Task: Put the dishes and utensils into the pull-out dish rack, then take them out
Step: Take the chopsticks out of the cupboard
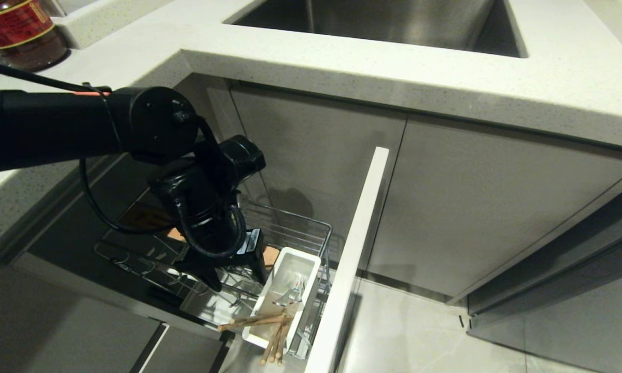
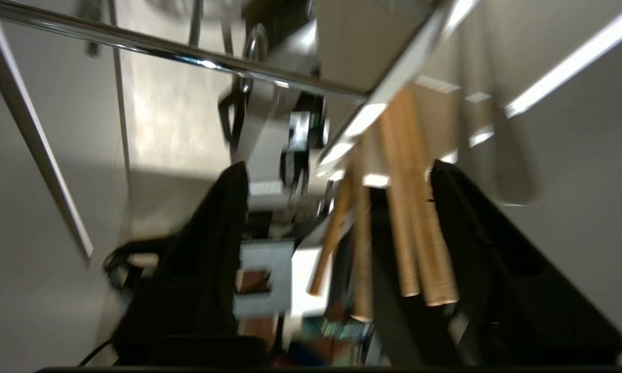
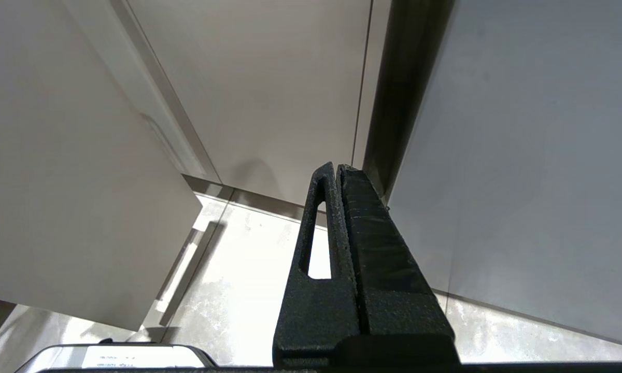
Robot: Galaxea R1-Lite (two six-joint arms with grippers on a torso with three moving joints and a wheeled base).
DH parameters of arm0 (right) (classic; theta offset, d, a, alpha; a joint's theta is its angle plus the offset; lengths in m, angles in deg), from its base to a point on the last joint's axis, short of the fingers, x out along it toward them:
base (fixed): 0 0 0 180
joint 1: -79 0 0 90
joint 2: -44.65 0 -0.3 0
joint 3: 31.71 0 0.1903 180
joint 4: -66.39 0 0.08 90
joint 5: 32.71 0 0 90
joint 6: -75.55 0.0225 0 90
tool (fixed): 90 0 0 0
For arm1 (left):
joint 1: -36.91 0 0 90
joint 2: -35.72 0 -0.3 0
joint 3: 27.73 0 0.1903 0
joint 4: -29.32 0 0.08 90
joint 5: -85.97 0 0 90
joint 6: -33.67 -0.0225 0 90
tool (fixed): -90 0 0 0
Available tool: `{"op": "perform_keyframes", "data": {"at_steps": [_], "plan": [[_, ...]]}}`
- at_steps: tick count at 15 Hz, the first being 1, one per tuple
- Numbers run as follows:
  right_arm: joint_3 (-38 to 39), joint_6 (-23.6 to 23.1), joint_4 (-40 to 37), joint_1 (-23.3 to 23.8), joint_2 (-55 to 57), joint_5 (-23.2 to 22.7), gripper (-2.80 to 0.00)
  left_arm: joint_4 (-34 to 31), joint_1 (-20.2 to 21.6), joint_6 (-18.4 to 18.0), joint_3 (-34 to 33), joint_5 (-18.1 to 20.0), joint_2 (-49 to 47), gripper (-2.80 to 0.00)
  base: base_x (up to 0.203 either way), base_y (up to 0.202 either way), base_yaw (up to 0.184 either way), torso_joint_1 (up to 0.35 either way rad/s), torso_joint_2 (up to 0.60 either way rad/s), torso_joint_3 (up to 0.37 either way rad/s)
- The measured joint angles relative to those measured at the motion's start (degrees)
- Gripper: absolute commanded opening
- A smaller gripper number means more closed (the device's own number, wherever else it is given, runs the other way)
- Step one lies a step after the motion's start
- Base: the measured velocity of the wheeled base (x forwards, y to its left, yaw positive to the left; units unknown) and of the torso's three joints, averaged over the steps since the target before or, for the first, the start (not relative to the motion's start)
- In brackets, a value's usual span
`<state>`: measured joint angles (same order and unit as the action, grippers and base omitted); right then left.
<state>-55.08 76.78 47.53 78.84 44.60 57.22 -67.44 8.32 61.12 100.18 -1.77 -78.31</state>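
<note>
We see the pull-out dish rack drawn out below the desk, white front panel edge-on to us. White utensil cup sits at the rack's front corner, just beside the panel; in it are the chopsticks and something silvery, probably the fork. Chopsticks' long axis lies tilted, ends sticking out over the cup's near rim toward us, a few splayed sideways. Left gripper hangs inside the rack just beside the cup, pointing down; in its wrist view the jaws stand well apart either side of the chopsticks, gripping nothing. Room is tight: wire walls and cup close around it. Right gripper is parked low by the cabinet doors, jaws pressed together, empty. Plate and bowl not seen.
</note>
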Motion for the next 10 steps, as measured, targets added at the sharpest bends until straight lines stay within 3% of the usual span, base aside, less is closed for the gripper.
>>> {"op": "perform_keyframes", "data": {"at_steps": [5,10], "plan": [[0.0,-0.01,0.0,0.0,0.0,0.0,-2.8,-6.22,3.41,-9.71,0.67,10.22,-4.14,0.0,0.0,0.0,0.0,0.0,0.0,0.0],[0.0,-0.01,0.02,0.0,0.0,0.0,-2.8,-10.71,3.87,-16.56,0.4,12.28,-6.19,0.0,0.0,0.0,0.0,0.0,0.0,0.0]]}}
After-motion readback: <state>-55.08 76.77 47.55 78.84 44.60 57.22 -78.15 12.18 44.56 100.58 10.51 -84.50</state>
